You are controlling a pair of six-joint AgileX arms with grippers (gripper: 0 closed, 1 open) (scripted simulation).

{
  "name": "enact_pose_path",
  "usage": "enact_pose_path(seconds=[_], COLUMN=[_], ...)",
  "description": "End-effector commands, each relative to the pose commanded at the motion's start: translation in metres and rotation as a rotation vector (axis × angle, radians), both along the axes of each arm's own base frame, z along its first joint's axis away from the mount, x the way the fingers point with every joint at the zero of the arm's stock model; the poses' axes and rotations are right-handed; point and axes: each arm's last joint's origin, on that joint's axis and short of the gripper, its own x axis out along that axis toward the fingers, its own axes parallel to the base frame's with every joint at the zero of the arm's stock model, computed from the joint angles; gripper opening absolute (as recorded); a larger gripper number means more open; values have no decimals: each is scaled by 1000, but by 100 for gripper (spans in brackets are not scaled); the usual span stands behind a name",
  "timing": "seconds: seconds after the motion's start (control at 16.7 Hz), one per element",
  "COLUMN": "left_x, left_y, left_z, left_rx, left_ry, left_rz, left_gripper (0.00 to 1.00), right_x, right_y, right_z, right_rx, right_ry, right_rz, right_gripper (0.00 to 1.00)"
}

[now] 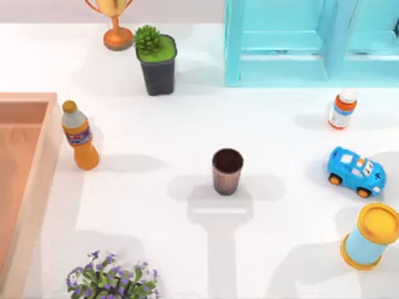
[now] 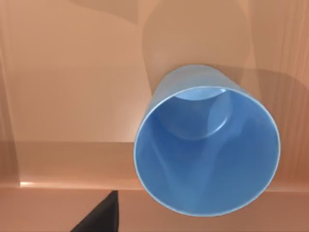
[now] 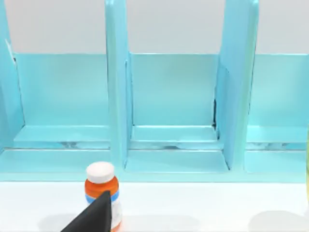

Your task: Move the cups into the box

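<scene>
Blue cup (image 2: 207,159) sits over box (image 2: 72,96) floor, centre-right of left wrist frame. Left grip: cannot tell. Brown cup (image 1: 227,170) upright, centre of top view, well apart from box (image 1: 28,187) at left edge. You: lift left arm straight up, avoid tipping cup.

— The box (image 1: 38,163): light wood walls, matt, with a smooth reddish-brown inside. The brown cup (image 1: 227,171)?

— Ribbed side with a dull coppery sheen. The blue cup (image 2: 207,154) looks like smooth plastic (softly glossy inside).

— And the trophy (image 1: 114,18)?

— Polished, metallic gold; the table (image 1: 187,249) is plain matt white.
</scene>
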Motion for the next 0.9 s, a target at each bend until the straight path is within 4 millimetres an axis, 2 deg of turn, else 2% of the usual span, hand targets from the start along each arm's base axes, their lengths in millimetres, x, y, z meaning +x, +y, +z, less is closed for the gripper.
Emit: enact_pose_path(seconds=[0.18, 0.3, 0.66, 0.78, 0.9], left_x=[1, 3, 4, 1, 0], left_y=[0, 1, 1, 0, 0], left_z=[2, 11, 84, 97, 100], left_rx=[3, 2, -4, -3, 0], left_ry=[10, 22, -13, -10, -1], left_rz=[-2, -2, -3, -3, -1], left_gripper=[100, 100, 100, 100, 100], right_x=[0, 0, 0, 0, 0], right_y=[0, 0, 0, 0, 0], right_z=[0, 0, 0, 0, 0], right_rx=[0, 0, 0, 0, 0], right_ry=[0, 0, 0, 0, 0], right_rz=[0, 0, 0, 0, 0], right_gripper=[100, 100, 100, 100, 100])
